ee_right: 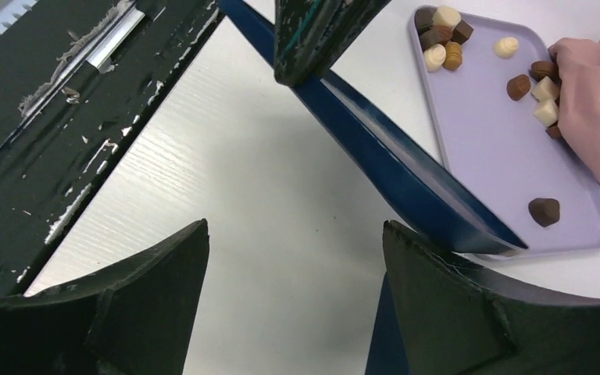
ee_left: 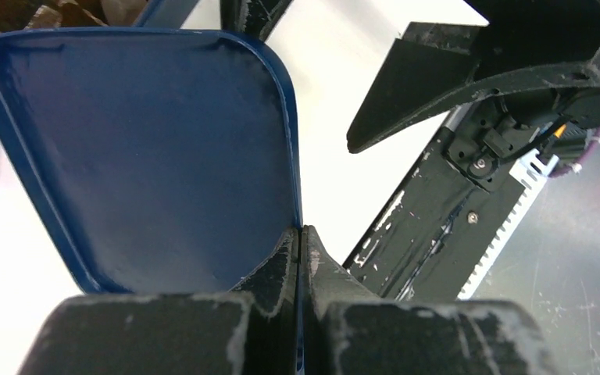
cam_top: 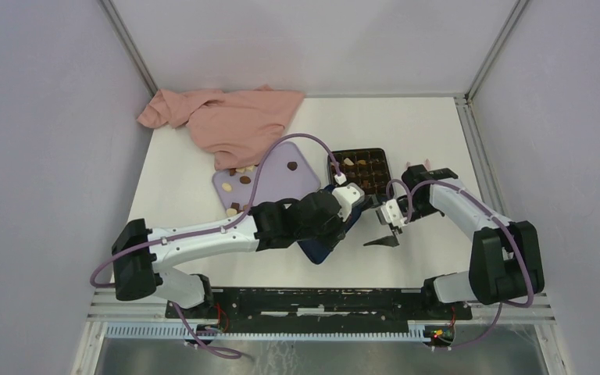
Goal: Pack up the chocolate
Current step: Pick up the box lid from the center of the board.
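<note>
Nearest, mid-frame in the top view, the left gripper (ee_left: 303, 234) is clamped on the edge of a dark blue lid (ee_left: 148, 148), holding it tilted. Just right of it, the right gripper (ee_right: 295, 226) hangs with jaws apart, empty. Beyond, the chocolate (ee_right: 518, 86) lies scattered on the lilac tray (ee_right: 484, 156), with more in the gridded box (cam_top: 385, 168) right of centre. A pink cloth (cam_top: 234, 121) lies farthest, upper left.

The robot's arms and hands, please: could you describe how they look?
Both the left arm and right arm have white links between bulky black joints, each trailed by a looping purple cable. The left hand and right hand are black, with wedge-shaped fingers scuffed whitish at the edges.
</note>
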Tool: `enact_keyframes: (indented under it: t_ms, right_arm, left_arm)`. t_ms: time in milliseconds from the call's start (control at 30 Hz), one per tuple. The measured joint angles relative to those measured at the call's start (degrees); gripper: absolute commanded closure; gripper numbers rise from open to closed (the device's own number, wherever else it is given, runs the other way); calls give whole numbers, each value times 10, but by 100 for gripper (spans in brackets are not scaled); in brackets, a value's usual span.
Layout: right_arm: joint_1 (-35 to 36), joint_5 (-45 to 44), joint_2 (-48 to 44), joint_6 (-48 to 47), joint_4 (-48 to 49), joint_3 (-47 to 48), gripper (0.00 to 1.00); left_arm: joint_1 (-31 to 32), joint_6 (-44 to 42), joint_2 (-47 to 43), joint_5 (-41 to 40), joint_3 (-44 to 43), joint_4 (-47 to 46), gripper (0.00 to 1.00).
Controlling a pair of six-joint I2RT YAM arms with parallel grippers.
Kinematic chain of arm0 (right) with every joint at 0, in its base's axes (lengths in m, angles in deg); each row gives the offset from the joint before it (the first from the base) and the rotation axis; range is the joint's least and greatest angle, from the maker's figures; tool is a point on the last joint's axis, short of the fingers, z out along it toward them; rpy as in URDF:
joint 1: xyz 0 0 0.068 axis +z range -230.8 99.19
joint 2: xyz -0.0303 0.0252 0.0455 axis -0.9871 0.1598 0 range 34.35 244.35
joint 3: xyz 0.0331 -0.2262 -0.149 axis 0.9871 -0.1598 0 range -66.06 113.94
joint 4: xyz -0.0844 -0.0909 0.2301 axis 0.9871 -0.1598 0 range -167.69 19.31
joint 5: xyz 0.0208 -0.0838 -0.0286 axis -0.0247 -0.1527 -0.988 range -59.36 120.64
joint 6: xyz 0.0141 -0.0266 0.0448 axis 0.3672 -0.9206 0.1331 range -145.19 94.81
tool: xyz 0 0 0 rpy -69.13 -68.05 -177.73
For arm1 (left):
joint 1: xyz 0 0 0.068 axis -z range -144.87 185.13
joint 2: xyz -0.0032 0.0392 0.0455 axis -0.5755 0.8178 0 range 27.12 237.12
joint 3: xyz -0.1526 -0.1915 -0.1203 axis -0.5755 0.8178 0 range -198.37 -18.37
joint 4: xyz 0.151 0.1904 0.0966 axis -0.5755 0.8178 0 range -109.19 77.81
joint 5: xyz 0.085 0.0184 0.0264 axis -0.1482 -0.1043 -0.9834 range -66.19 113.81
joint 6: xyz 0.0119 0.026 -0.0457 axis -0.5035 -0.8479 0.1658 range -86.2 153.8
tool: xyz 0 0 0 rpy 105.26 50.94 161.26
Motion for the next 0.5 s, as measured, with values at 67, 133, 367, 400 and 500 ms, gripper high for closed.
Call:
enact_keyframes:
  t_ms: [67, 133, 367, 400, 500]
  right_arm:
    - [2, 0, 9, 0, -14, 7, 19]
    - [2, -12, 15, 0, -24, 23, 21]
    - [3, -89, -32, 20, 102, 31, 12]
    - [3, -102, -52, 33, 136, 20, 9]
    - [3, -115, -95, 61, 204, -5, 4]
  left_arm:
    - [-6, -5, 0, 23, 2, 0, 98]
    - [-9, -10, 0, 39, 2, 0, 98]
    - [-35, -12, -20, 69, 24, -9, 98]
    - [-39, -12, -25, 74, 28, -11, 98]
    - [-50, -13, -36, 91, 34, -17, 98]
